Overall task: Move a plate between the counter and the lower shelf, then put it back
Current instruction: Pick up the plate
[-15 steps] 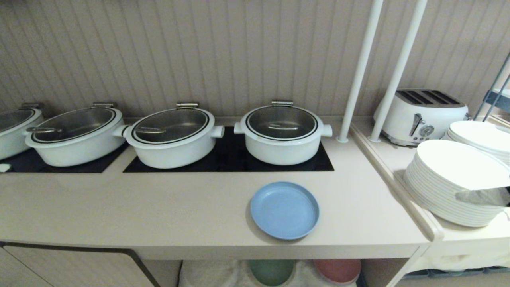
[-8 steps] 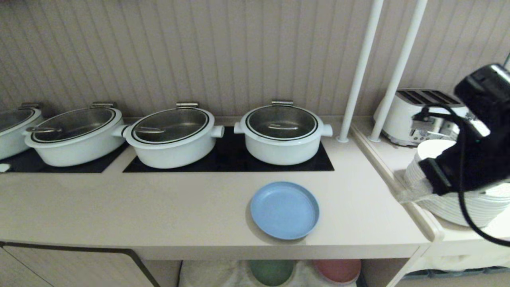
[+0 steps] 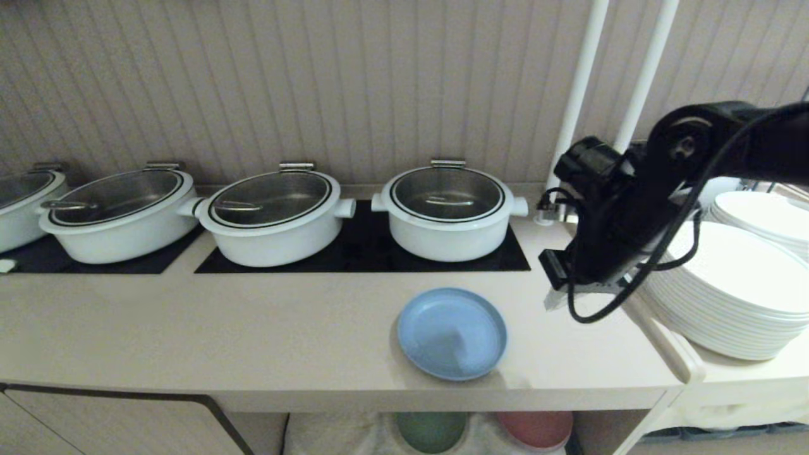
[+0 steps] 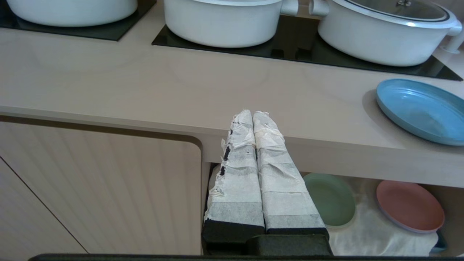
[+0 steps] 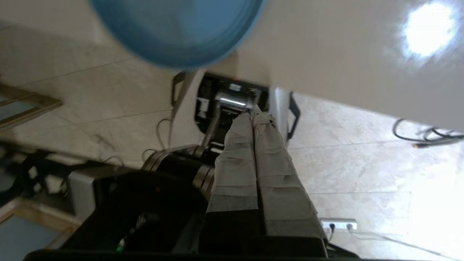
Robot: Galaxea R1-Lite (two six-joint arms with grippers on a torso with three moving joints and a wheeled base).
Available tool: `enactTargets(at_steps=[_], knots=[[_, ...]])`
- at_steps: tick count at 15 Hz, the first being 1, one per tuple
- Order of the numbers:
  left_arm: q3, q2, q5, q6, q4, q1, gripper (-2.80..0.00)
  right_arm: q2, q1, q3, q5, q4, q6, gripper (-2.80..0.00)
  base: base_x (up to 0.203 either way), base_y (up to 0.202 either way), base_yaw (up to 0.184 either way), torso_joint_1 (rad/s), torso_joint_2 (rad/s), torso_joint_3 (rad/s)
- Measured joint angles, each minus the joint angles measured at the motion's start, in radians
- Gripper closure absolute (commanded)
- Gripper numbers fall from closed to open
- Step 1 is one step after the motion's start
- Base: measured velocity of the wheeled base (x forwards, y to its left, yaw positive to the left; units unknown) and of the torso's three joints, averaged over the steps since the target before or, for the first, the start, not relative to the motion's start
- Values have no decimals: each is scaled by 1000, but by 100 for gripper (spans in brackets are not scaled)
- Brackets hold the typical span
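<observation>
- My right gripper [image 3: 551, 297] hangs over the counter [image 3: 253, 335], to the right of the blue plate [image 3: 452, 333] and apart from it; its two wrapped fingers [image 5: 253, 152] are pressed together and carry nothing.
- My left gripper [image 4: 252, 116] sits low in front of the counter edge, also with its fingers [image 4: 239, 174] together and empty.
- The blue plate lies flat on the counter near the front edge, in front of the black cooktop panel [image 3: 360, 253].
- Behind the plate, three white pots [image 3: 447, 212] with glass lids stand in a row on the black panels, and a part of a fourth pot [image 3: 22, 208] shows at the far left.
- My right arm [image 3: 663, 183] crosses in front of two white poles [image 3: 584, 82] and hides what stands behind it.
- To the right, beyond a raised beige edge, stacks of white plates [image 3: 727, 291] stand on a side surface, very near to my right arm.
- Under the counter, the lower shelf [image 4: 369, 224] has a white cloth on its floor; a green plate [image 4: 331, 197] and a pink plate [image 4: 409, 204] lie there side by side.
- The green plate is almost directly below the blue plate.
- A ribbed cabinet door [image 4: 108, 188] stands to the left of the shelf opening.
</observation>
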Motion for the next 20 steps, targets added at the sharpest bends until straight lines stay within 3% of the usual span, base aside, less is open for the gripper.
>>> enactTargets(at_steps=[4,14,15,16,20], knots=[[0,0,0,0,0,0,0,138,17,-67,-103,-12,18,0,0,0,0,0,0,0],[0,0,0,0,0,0,0,262,21,-75,-99,-134,19,0,0,0,0,0,0,0],[0,0,0,0,0,0,0,264,21,-76,-98,-138,18,-164,0,0,0,0,0,0],[0,0,0,0,0,0,0,265,21,-76,-98,-144,20,-280,0,0,0,0,0,0],[0,0,0,0,0,0,0,273,22,-77,-97,-148,20,-280,0,0,0,0,0,0]])
